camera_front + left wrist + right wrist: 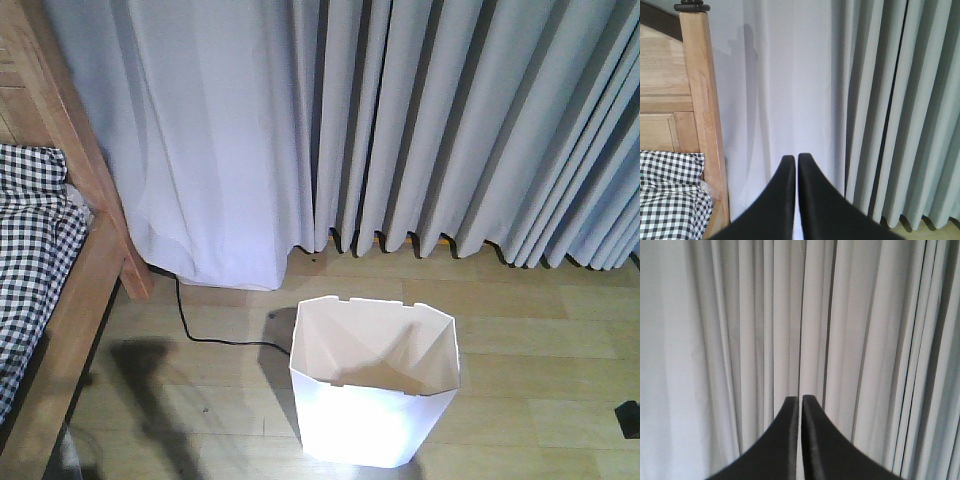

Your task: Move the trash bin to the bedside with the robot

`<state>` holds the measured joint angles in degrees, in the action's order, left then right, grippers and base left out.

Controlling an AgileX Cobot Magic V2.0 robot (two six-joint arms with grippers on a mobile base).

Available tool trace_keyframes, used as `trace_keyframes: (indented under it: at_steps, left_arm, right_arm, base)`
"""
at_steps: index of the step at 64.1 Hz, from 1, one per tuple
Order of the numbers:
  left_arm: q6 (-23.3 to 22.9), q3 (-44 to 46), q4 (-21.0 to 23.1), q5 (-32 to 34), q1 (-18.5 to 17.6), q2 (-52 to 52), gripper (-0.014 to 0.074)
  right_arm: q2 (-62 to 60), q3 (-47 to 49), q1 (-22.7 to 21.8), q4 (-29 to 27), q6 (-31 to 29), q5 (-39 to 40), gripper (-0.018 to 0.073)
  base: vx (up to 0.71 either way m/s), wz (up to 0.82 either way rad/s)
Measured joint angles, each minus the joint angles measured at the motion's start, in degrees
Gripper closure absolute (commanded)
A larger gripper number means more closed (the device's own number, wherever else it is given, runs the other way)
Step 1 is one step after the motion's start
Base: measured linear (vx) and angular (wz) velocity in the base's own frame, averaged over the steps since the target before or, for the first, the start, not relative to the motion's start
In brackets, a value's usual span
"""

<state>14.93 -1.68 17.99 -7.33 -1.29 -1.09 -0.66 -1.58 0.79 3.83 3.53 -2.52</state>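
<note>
The white faceted trash bin (372, 385) stands upright and empty on the wooden floor, low in the middle of the front view. The bed with its light wooden frame (75, 300) and black-and-white checked bedding (30, 250) runs along the left edge, some way left of the bin. In the left wrist view the bed post (702, 110) and checked bedding (670, 195) show at left, and my left gripper (796, 159) is shut on nothing, facing the curtain. My right gripper (800, 399) is also shut on nothing, facing curtain folds. Neither gripper shows in the front view.
Pale grey curtains (400, 130) hang to the floor across the whole back. A black cable (200, 325) runs over the floor from the curtain toward the bin. A small dark object (630, 418) sits at the right edge.
</note>
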Motion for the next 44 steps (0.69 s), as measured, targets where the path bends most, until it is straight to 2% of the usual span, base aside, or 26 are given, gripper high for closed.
trace_keyframes:
  at_steps: [44]
  left_arm:
    - [0.0,0.0,0.0,0.0,0.0,0.0,0.0602]
  right_arm:
    - [0.0,0.0,0.0,0.0,0.0,0.0,0.057]
  base:
    - [0.0,0.0]
